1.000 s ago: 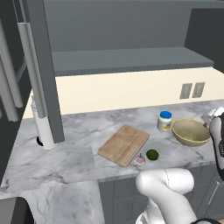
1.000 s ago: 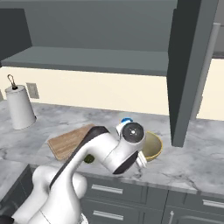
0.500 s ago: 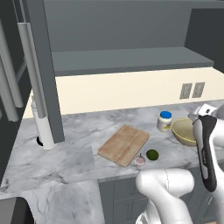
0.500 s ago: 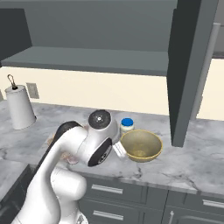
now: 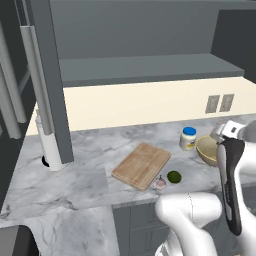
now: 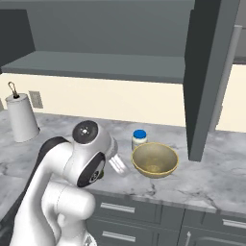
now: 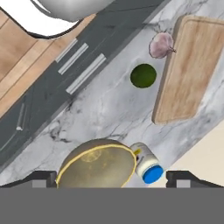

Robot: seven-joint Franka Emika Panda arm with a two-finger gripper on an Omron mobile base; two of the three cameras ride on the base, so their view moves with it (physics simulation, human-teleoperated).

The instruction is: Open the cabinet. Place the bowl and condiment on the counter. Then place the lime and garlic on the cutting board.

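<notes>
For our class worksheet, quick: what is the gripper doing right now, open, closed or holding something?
Gripper: open and holding nothing, poised above the bowl and the condiment on the counter.

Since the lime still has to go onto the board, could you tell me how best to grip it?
Come straight down on the lime and close the open claw across its middle. It is a small ball on the counter, with the garlic close by, so keep the fingers off that side.

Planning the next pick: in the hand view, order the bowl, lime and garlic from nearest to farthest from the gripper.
1. bowl, right at the open gripper, between the fingertips.
2. lime, on the counter beside the cutting board.
3. garlic, just past the lime, at the board's edge.
</notes>
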